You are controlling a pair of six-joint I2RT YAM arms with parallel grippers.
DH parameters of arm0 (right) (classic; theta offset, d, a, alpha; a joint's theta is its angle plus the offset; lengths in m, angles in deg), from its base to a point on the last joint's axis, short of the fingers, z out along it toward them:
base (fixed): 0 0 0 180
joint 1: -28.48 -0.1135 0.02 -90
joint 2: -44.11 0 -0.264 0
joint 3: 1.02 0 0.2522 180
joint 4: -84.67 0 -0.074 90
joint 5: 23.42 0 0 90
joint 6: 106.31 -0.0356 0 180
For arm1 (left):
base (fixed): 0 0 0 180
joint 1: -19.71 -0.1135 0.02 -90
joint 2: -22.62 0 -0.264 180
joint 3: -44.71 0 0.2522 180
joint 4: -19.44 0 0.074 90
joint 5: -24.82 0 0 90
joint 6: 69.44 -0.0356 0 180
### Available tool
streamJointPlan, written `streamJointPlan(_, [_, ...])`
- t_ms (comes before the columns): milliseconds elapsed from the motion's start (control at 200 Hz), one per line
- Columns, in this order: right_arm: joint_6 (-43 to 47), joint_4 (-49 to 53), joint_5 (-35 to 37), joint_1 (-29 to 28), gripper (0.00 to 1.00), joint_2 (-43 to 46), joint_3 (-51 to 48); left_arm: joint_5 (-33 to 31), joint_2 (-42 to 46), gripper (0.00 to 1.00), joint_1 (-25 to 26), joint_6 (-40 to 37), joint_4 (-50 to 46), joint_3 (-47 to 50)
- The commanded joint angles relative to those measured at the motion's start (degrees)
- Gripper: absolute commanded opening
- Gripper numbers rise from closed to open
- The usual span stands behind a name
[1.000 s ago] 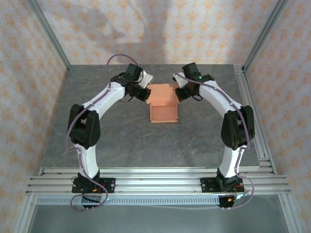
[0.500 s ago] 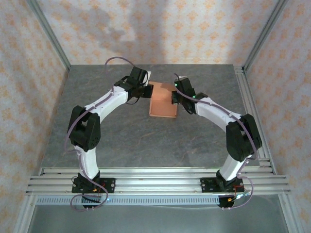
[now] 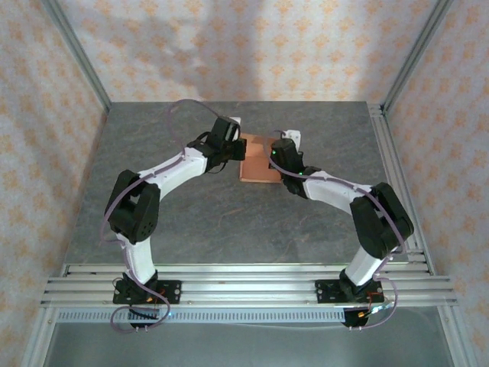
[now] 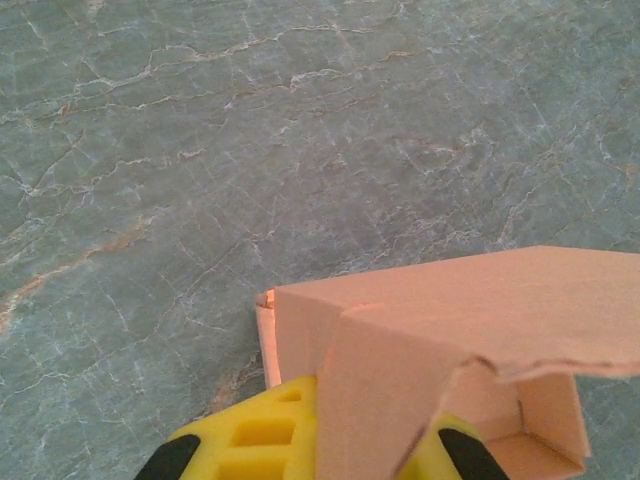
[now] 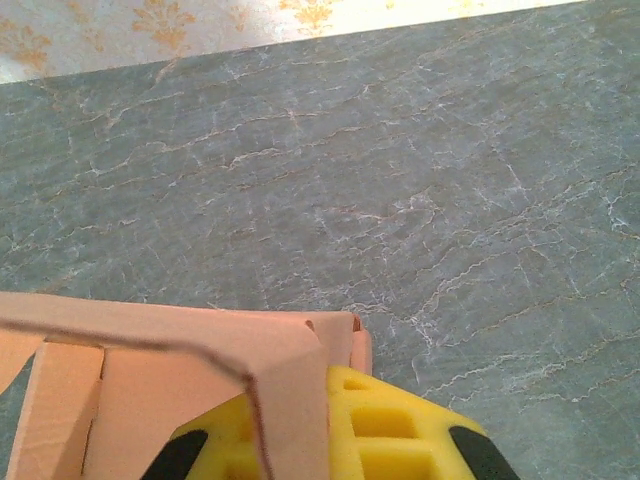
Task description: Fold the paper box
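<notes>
Both hands are clenched on thin flaps of the salmon-orange cardboard paper box (image 3: 257,164): left hand (image 3: 234,150) at 9 o'clock, right hand (image 3: 273,155) at 3. The shallow box sits toward 12 o'clock on the veined grey surface (image 3: 191,214).

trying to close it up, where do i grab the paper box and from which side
Probably the lid's folded-down side flaps, one from the left and one from the right of the paper box. Each is a thin sheet that suits a narrow pinch, while the top is broad and flat. The left gripper and right gripper sit shut there.
</notes>
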Motion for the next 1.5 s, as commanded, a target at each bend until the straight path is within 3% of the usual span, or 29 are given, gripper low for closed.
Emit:
streamJointPlan(0, [-0.6, -9.7, 3.0, -0.4, 0.0, 2.3, -2.1, -3.1, 1.1, 0.0, 0.5, 1.9, 2.9, 1.9])
streamJointPlan(546, [4.2, -26.8, -1.6, -1.6, 0.0, 2.3, -13.3, -8.0, 2.3, 0.0, 3.7, 4.5, 13.0, 10.8])
streamJointPlan(1236, [6.0, -37.0, -3.5, -2.5, 0.0, 0.7, -20.3, -10.2, 2.3, 0.0, 5.4, 3.7, 18.1, 17.2])
streamJointPlan(1497, [7.2, -39.2, -3.1, -3.5, 0.06, -1.7, -21.6, -11.4, 1.9, 0.0, 6.1, 4.2, 20.1, 19.6])
